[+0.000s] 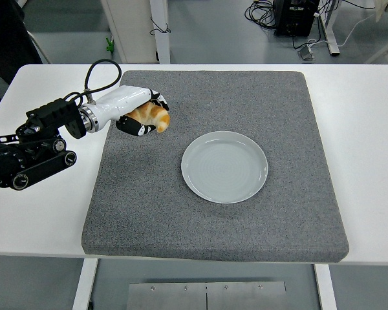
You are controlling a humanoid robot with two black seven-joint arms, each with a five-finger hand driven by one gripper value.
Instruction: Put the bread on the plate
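My left hand [145, 113] has a white shell and black fingers. It is shut on a golden-brown piece of bread [152, 117] and holds it over the left part of the grey mat [149, 206]. The fingers wrap around the bread, so only part of it shows. A pale grey-blue plate [224, 166] lies flat near the middle of the mat, to the right of the hand and nearer to me. Nothing lies on the plate. My right arm is out of view.
The grey mat covers most of the white table [362, 116]. My left arm's black forearm [29, 152] lies over the table's left side. A dark figure [6, 39] stands at the top left. Cables [265, 11] lie on the floor behind.
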